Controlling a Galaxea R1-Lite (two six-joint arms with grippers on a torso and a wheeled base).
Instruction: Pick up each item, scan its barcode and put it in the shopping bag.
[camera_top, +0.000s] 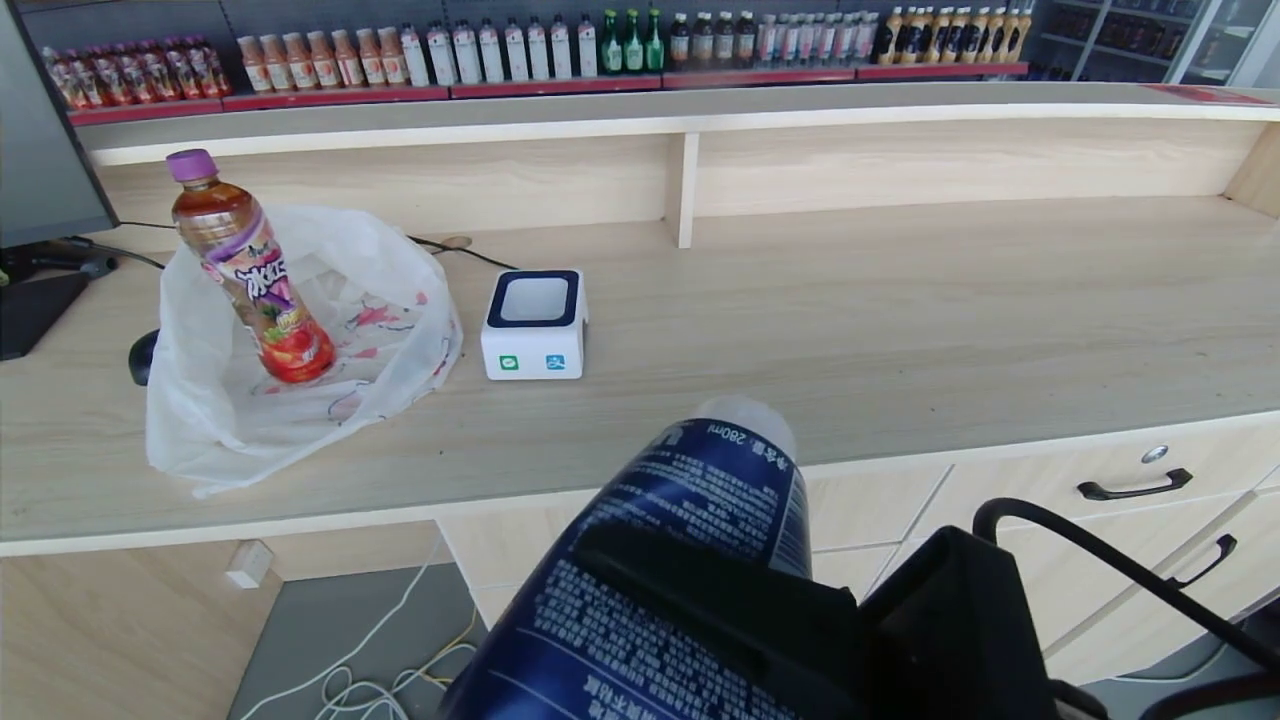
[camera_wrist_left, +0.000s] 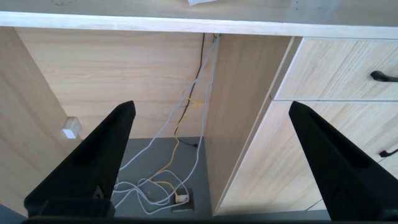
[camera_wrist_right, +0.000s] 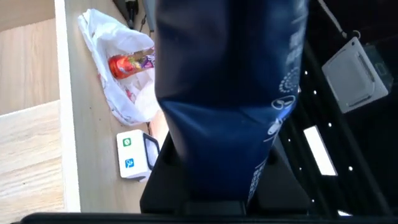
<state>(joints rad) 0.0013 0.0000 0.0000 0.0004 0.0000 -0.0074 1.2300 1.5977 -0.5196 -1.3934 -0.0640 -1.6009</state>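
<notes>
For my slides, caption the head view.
Right pincer holds a blue container; a tea bottle leans in the bag beside the scanner.

Premises: a shop, checkout side. You had rows of bottled drinks (camera_top: 640, 45) on red-edged shelves (camera_top: 340, 97) far beyond the right claw (camera_top: 700, 590); a pale wooden counter (camera_top: 900, 320) directly ahead of it; a white barcode scanner (camera_top: 535, 325) ahead and slightly left; a plastic shopping bag (camera_top: 400, 300) further left; a monitor (camera_top: 40, 130) at far left; counter drawers (camera_top: 1135, 487) to its right.
</notes>
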